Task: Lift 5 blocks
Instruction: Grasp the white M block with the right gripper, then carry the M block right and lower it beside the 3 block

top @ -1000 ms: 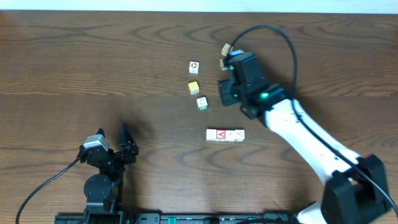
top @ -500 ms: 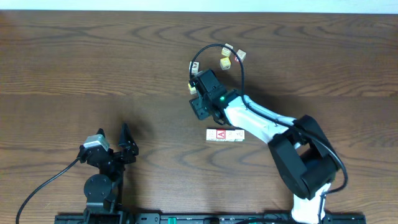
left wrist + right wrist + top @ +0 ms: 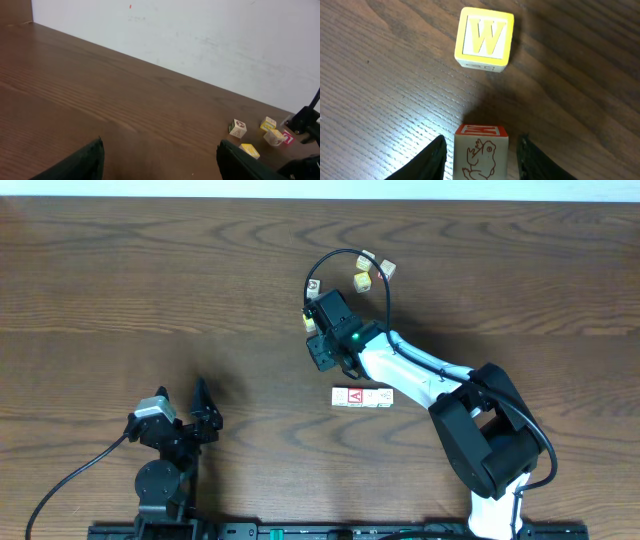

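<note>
Right pincer (image 3: 481,144) stands apart, its fingers (image 3: 432,160) on either side of 1 frog-picture block (image 3: 481,152) on the table (image 3: 390,75), with narrow gaps on both sides. Just beyond lies 1 yellow W cube (image 3: 484,37). Left pincer (image 3: 160,162), well away, gapes wide.

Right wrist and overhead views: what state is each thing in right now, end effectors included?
right end effector: open, fingers straddling the frog block, gaps either side.
frog block: on the table, not gripped.
yellow W block: on the table, W up, untouched.
row of blocks: flat on the table, side by side.
left end effector: open, empty.
</note>
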Tool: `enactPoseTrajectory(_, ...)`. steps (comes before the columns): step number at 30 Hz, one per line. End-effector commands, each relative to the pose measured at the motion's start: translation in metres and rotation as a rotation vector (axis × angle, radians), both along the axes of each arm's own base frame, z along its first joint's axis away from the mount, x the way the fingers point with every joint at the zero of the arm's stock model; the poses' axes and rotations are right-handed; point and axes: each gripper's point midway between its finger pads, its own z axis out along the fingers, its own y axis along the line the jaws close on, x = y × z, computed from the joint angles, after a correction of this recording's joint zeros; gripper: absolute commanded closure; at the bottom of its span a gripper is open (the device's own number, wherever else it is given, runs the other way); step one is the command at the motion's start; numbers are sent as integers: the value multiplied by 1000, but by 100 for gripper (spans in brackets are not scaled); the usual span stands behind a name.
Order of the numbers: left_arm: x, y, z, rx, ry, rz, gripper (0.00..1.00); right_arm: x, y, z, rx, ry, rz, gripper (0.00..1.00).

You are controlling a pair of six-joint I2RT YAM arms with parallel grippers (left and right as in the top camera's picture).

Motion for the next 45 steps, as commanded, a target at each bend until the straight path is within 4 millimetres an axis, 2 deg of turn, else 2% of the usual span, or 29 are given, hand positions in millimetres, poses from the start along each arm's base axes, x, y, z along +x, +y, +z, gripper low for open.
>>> enactPoseTrajectory(1, -1, 3, -18, 3, 57, 15, 27, 1, 6, 0, -6, -5, 6, 58)
enactPoseTrajectory(2, -1, 3, -18, 3, 57, 15, 27, 1, 6, 0, -6, -5, 6, 60)
enactPoseTrajectory(7, -1, 3, -18, 3, 57, 15, 28, 0, 6, 0, -2, -2, -3, 81)
enactPoseTrajectory(9, -1, 3, -18, 3, 57, 15, 27, 0, 6, 0, 2, 2, -12, 84)
enactPoseTrajectory(14, -1, 3, -18, 3, 57, 15, 27, -1, 9, 4, 18, 0, -25, 86)
enactPoseTrajectory(23, -1, 3, -18, 3, 57, 15, 28, -5, 6, 45, 52, 0, -72, 87)
enactPoseTrajectory(29, -1, 3, -18, 3, 57, 15, 27, -19, -4, 64, 70, 38, -141, 92)
enactPoseTrajectory(33, -1, 3, -18, 3, 57, 15, 28, -33, -7, 61, 56, 92, -167, 97)
enactPoseTrajectory(39, -1, 3, -18, 3, 57, 15, 28, -59, 9, 57, 43, 144, -109, 99)
enactPoseTrajectory(45, -1, 3, -18, 3, 57, 15, 28, -64, 12, 57, 20, 122, -129, 97)
